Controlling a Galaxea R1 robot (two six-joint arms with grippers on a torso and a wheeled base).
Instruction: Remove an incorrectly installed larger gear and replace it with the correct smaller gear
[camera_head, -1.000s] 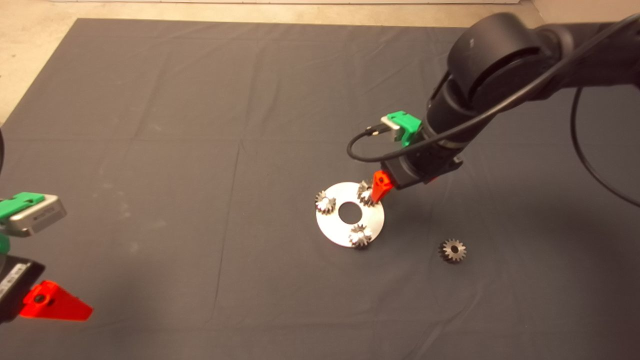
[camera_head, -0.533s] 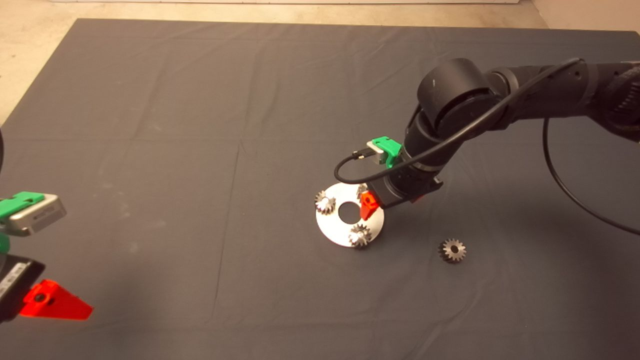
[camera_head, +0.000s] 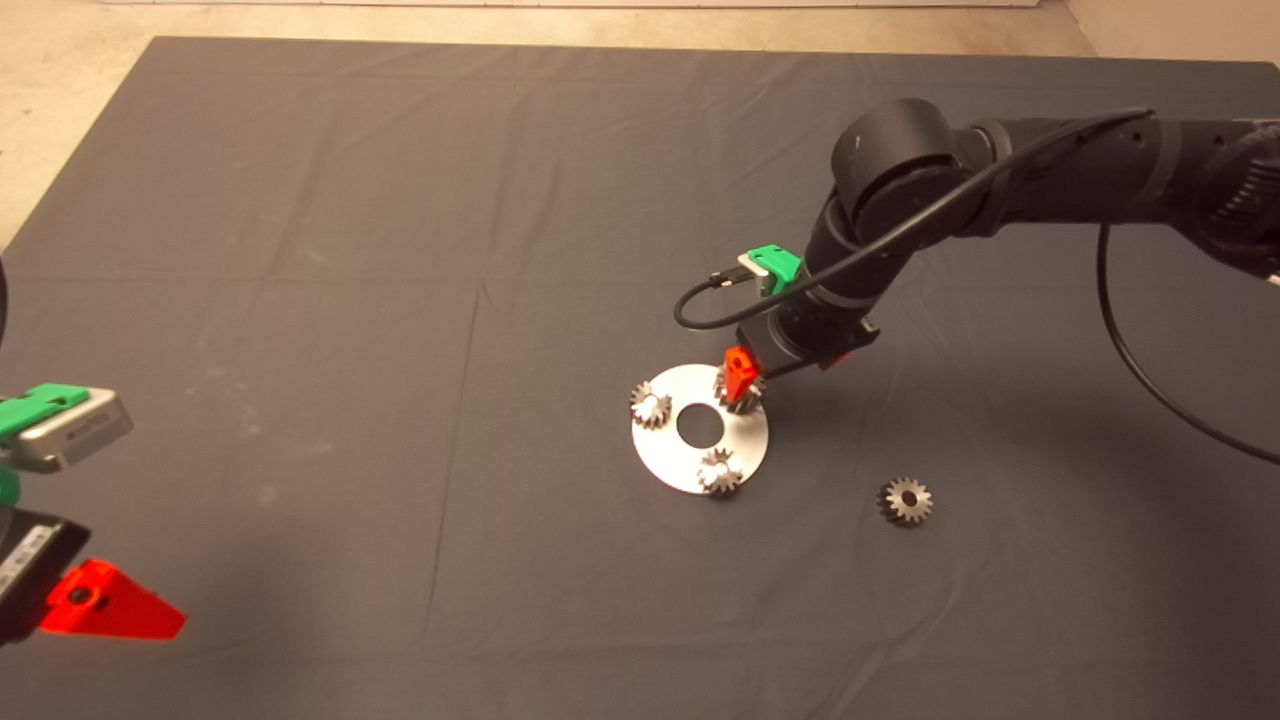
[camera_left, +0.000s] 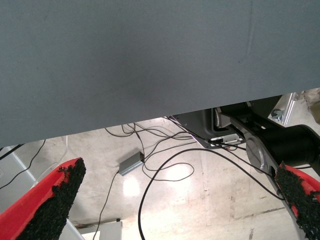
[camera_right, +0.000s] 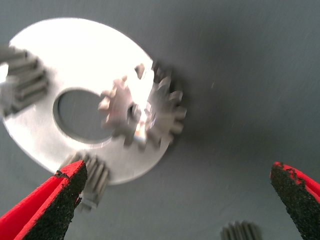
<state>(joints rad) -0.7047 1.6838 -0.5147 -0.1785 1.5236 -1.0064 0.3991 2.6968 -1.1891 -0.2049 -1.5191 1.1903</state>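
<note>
A round silver disc (camera_head: 675, 462) on the dark mat carries three gears. The larger gear (camera_head: 742, 402) stands at its far right edge and shows as a cone-shaped gear (camera_right: 145, 117) in the right wrist view. My right gripper (camera_head: 745, 378) hovers right over it, open, with its fingers (camera_right: 57, 200) spread wide and touching nothing. The smaller gear (camera_head: 905, 500) lies loose on the mat to the right of the disc, and its teeth (camera_right: 240, 231) just show in the right wrist view. My left gripper (camera_head: 110, 605) is parked at the lower left, open.
Two shinier gears (camera_head: 650, 405) (camera_head: 720, 472) sit at the disc's left and near edges around its centre hole (camera_head: 700, 425). In the left wrist view, cables and a small grey box (camera_left: 131, 162) lie on the floor beyond the mat's edge.
My right arm came down over the disc, then drew back a little to the far right gear. The gears and the left arm have not moved.
</note>
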